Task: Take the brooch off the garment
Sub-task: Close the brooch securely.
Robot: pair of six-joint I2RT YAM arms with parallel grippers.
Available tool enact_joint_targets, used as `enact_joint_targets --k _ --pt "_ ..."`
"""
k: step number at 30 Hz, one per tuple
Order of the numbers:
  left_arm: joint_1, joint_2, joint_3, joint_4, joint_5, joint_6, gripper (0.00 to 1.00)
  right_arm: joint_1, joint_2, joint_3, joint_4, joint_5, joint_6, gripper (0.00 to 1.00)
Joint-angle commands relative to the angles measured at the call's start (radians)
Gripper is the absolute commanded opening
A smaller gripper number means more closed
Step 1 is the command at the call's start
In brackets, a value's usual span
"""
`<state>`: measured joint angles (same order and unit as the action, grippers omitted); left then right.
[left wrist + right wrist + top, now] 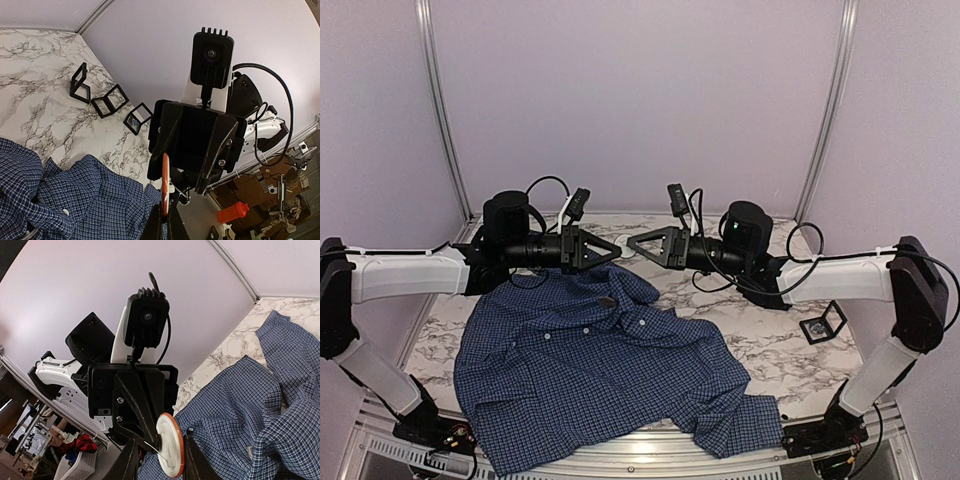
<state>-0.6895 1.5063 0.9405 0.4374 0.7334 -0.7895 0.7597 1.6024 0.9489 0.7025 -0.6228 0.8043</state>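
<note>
The brooch (170, 447), a round disc with a white back and an orange rim, hangs in the air over the collar of the garment (590, 370). Its thin pin needle sticks out free. My left gripper (165, 220) is shut on the brooch (165, 175), which shows edge-on there. My right gripper (160, 460) faces it tip to tip, with its fingers on either side of the disc and a gap on the left side. From above, the brooch (623, 254) is a pale speck between my left gripper (616, 250) and right gripper (632, 243). The blue checked garment (250, 410) lies spread on the table.
The marble table (770, 345) holds a small black frame with a bluish piece (823, 325) at the right. Three black frames (110, 100) stand in a row near the right wall. An orange bottle (232, 212) sits beyond the table's edge.
</note>
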Motion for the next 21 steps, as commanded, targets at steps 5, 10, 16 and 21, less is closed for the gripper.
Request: enact_joint_targets --k 5,10,16,21 --pt "-0.008 0.019 0.023 0.016 0.008 0.000 0.00 -0.003 0.001 0.005 0.018 -0.031 -0.008 0.25" --pt "-0.012 0.019 0.024 0.014 0.006 -0.002 0.00 -0.002 0.002 0.004 0.023 -0.040 -0.012 0.31" --pt "-0.012 0.018 0.027 0.017 0.006 -0.005 0.00 0.000 0.000 -0.001 0.018 -0.045 -0.017 0.32" --pt "-0.015 0.019 0.032 0.023 0.010 -0.010 0.00 0.004 -0.001 -0.002 0.014 -0.044 -0.019 0.25"
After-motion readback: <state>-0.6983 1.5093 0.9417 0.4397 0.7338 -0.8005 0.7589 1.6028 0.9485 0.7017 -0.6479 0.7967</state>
